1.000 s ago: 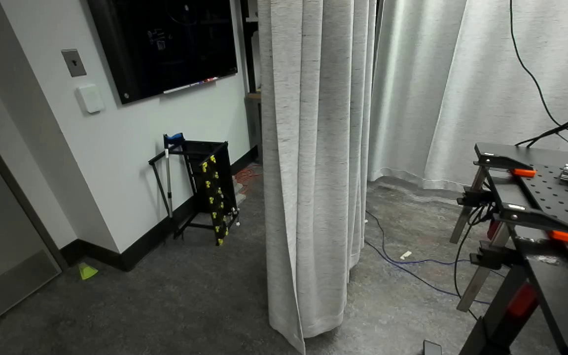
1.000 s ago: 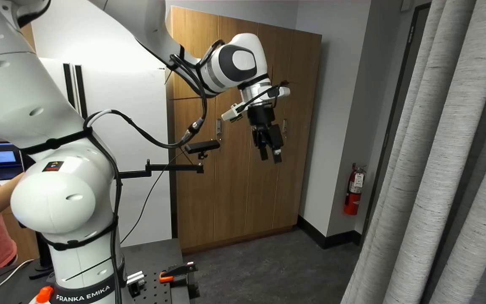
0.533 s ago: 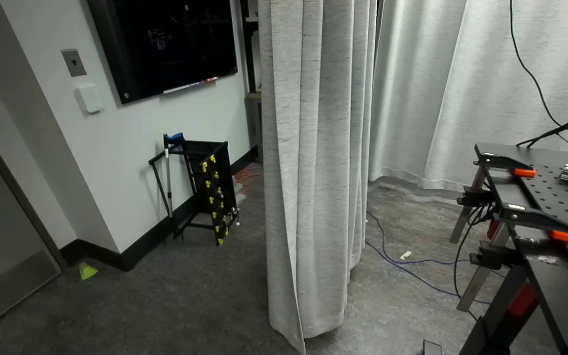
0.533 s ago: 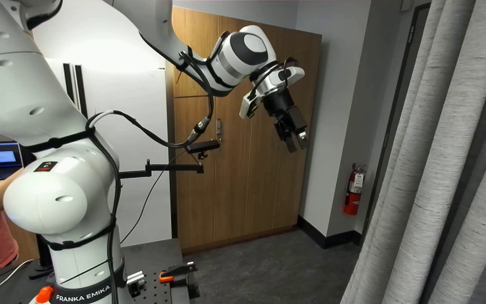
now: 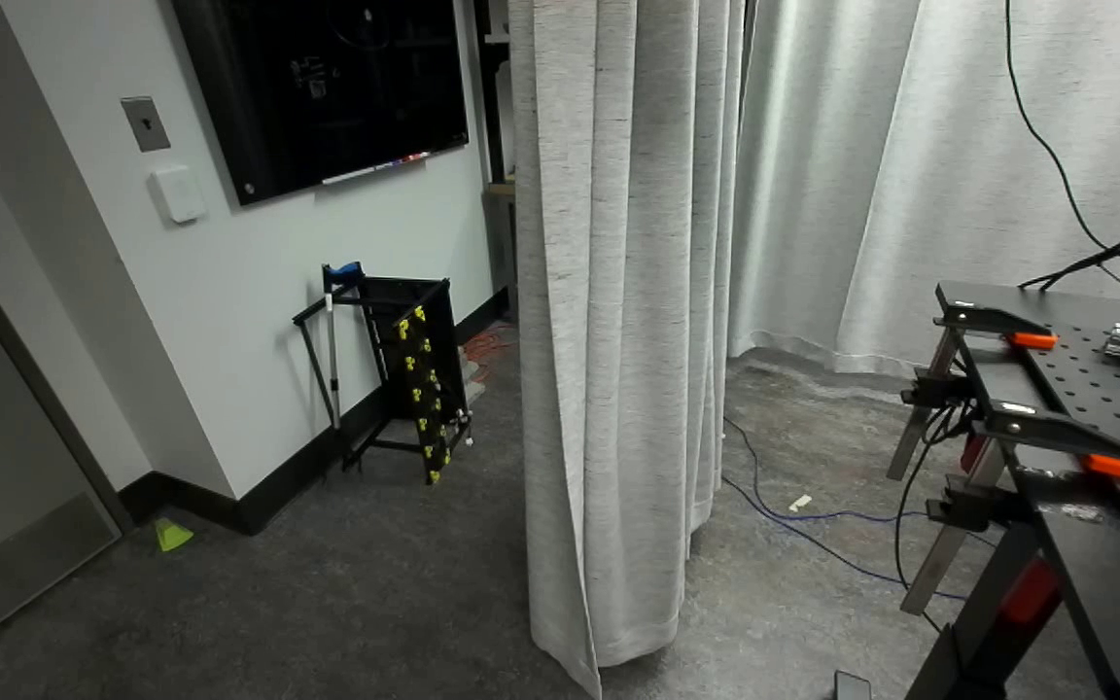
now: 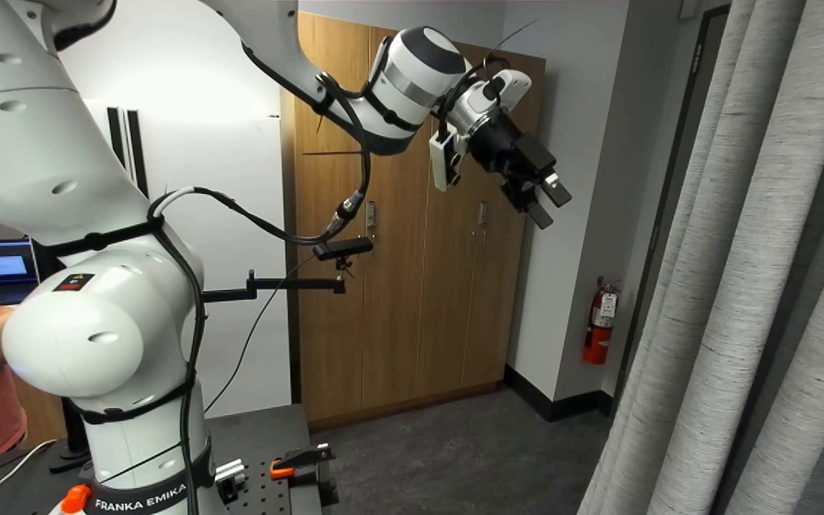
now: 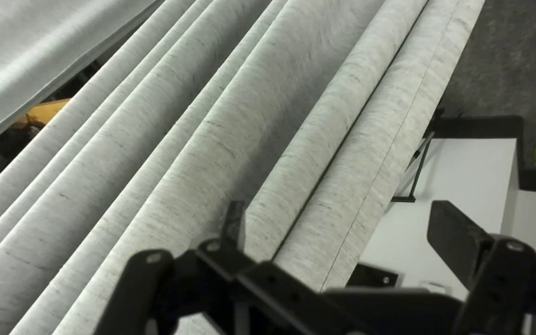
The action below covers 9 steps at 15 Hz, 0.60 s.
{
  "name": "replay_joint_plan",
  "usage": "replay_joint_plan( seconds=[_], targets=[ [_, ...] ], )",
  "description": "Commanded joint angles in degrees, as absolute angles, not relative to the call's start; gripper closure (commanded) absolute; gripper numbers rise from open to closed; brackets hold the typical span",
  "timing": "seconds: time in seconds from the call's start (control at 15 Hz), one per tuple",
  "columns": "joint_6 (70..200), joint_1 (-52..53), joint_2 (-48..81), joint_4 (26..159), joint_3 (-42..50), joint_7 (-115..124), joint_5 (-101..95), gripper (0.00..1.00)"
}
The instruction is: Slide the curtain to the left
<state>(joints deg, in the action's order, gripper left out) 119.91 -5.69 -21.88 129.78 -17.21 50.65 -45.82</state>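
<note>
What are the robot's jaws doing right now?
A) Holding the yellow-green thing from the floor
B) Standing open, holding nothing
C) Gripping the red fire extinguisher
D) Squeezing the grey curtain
B: the wrist view shows the jaws spread wide apart, with the grey curtain seen beyond them, not clamped between them.

Tall wooden cabinets (image 6: 394,300) rise from a dark grey floor (image 6: 448,458) — a black board (image 5: 336,87) hangs on a white wall (image 5: 220,311).
</note>
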Motion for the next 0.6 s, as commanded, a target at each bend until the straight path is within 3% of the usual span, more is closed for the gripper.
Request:
replay_joint_plan(
  seconds=[0.0,0.53],
  targets=[
    [118.4,-4.5,-18.9,126.4,-16.5,57.6,-52.5,0.0],
    [118.6,-1.8,-19.1,127.3,-14.5,59.2,-53.3,0.0]
  ],
)
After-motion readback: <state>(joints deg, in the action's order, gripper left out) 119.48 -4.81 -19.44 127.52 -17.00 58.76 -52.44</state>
